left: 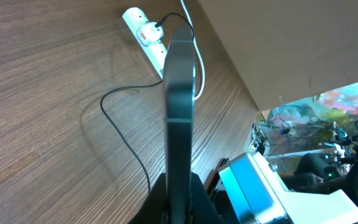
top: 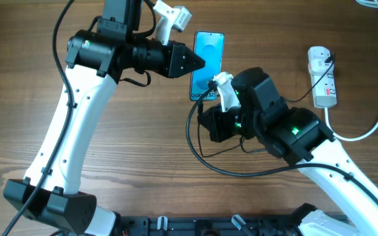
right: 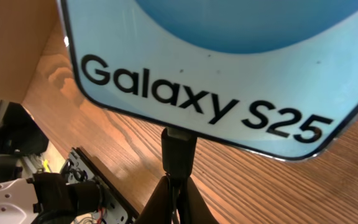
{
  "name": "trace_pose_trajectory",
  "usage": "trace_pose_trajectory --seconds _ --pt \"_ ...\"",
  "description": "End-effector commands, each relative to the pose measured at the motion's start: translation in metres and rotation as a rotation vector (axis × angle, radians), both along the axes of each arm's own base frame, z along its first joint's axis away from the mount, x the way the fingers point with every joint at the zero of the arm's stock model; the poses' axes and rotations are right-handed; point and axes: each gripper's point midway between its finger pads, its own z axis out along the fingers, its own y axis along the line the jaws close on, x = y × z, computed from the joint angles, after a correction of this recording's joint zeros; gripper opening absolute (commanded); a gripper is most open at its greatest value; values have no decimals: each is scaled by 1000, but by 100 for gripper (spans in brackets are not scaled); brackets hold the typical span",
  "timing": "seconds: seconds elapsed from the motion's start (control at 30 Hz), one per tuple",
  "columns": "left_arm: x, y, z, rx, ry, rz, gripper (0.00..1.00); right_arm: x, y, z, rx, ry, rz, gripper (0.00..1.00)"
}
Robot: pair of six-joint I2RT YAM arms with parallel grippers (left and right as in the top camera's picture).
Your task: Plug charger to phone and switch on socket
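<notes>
Overhead, the left gripper (top: 200,63) is clamped on the long side of the small flat phone (top: 209,47) with the bright teal-blue screen. It holds the phone out over the brown wooden table (top: 149,170), and the left wrist view shows the phone edge-on between the closed fingers. The phone is lifted well off the wood.

The right gripper (right: 178,191) is pinched shut on the small black connector (right: 178,148) of the thin, curling black charger (left: 124,140). The connector's tip touches the phone's lower edge just under the "Galaxy S25" lettering. From here I cannot tell whether it is seated or only resting against the port.

The step in hand looks to be the insertion. To do it well, I'd say the connector should stay square to that lower edge and be pushed straight along the phone's length. The left grip should hold firm as a brace, so the phone doesn't slide or twist away. A tilted push could jam the tip or skid it off the edge.

The loop of cable has slack, which should keep it from tugging sideways.

The elongated white plastic socket (top: 322,78) with red markings lies well apart, to the right arm's side. Its switch is too small to read, and that step is not yet done.
</notes>
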Motion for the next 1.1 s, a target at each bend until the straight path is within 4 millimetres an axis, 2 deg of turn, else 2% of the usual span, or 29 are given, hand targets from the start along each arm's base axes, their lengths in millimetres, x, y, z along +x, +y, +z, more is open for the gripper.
trace_pose_trajectory --seconds 0.0,1.07 --pt "-10 -3 21 -49 -30 -30 4 5 -2 -1 -27 -24 -8 4" --pt "-8 -1 18 -27 -55 -29 4 4 0 1 -14 -25 1 4"
